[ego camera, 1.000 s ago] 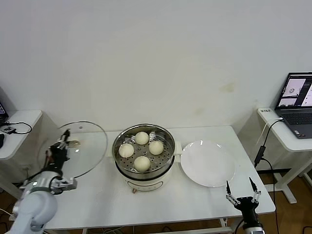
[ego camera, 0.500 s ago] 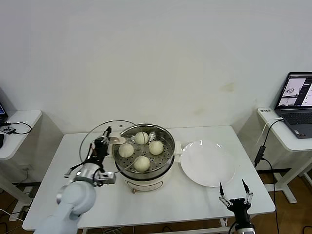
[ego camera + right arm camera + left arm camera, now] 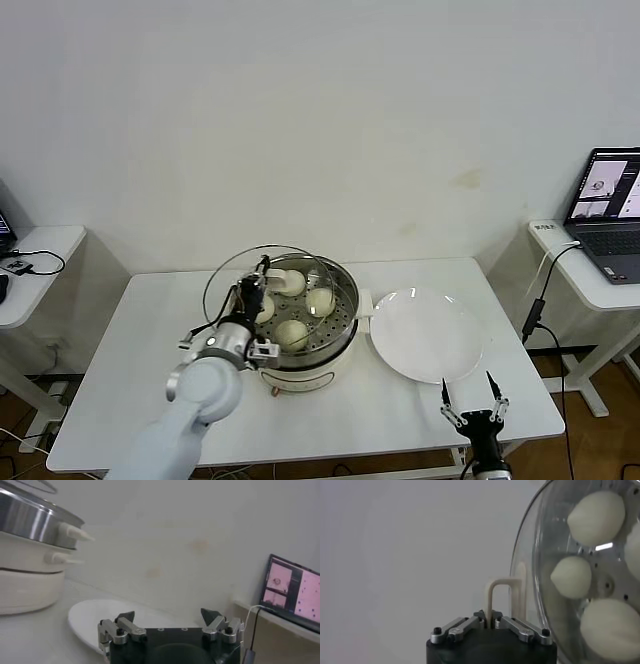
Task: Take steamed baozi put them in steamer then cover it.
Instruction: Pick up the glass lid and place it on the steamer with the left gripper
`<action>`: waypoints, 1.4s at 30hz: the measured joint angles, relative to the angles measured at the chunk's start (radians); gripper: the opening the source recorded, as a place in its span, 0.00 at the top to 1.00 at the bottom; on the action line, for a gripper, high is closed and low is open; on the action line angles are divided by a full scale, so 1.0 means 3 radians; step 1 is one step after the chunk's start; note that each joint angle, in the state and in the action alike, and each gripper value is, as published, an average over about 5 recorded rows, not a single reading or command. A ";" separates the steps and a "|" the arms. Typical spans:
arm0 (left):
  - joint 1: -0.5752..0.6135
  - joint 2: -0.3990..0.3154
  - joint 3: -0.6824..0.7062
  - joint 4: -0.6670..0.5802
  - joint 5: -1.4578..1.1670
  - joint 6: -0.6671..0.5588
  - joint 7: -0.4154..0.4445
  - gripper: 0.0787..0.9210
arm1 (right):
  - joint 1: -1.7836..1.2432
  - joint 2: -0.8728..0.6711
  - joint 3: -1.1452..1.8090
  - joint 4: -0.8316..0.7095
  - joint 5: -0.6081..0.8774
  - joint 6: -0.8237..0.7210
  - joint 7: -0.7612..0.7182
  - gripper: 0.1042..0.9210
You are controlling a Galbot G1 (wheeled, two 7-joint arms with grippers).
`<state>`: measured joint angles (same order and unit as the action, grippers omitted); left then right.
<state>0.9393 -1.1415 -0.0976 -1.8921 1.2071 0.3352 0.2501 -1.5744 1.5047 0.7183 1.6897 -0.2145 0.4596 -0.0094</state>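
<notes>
Clear glass catches the light as the cover hangs tilted over the near-left rim of the steamer, not yet seated on it. The left gripper, just left of the steamer's middle, has its fingers clenched on the cover's cream-white handle, as the left wrist view shows plainly.

Inside the stainless-steel steamer, four steamed baozi sit on the perforated tray. In the head view the gripper and the cover's rim mask part of the leftmost bun, and the one at the back is seen only through the glass. The left wrist view shows just three buns through the cover, with the edge of a fourth cut off by the frame.

Right of the steamer, almost touching its side handle, lies a white plate. Farther right and nearer the table's front edge, the right gripper waits with its fingers spread wide and grasping nothing; its arm is cut off below the frame. Well to the right of the steamer, a laptop stands on a side desk, its screen partly cropped.
</notes>
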 measured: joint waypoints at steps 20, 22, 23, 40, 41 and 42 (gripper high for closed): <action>-0.0179 -0.0336 0.0224 0.0340 0.0253 -0.0024 0.0058 0.93 | -0.0022 0.0003 0.0045 -0.0028 -0.0023 0.0038 0.0001 0.12; -0.0174 -0.0346 0.0218 0.0357 0.0261 -0.0031 0.0058 0.93 | -0.0023 0.0004 0.0039 -0.0030 -0.0024 0.0039 0.0000 0.12; -0.0171 -0.0352 0.0215 0.0362 0.0265 -0.0034 0.0058 0.93 | -0.0023 0.0004 0.0034 -0.0031 -0.0025 0.0039 0.0000 0.12; -0.0132 -0.0433 0.0196 0.0411 0.0265 -0.0074 0.0024 0.85 | -0.0029 0.0001 0.0012 -0.0051 -0.0032 0.0053 -0.0008 0.12; -0.0128 -0.0431 0.0197 0.0405 0.0260 -0.0071 0.0020 0.81 | -0.0029 0.0001 0.0011 -0.0051 -0.0033 0.0053 -0.0008 0.12; -0.0125 -0.0428 0.0198 0.0396 0.0254 -0.0067 0.0016 0.78 | -0.0029 0.0000 0.0009 -0.0051 -0.0033 0.0052 -0.0008 0.12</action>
<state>0.9019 -1.2698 -0.0382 -1.7734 1.2833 0.3149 0.2549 -1.5830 1.5048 0.7211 1.6745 -0.2244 0.4753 -0.0119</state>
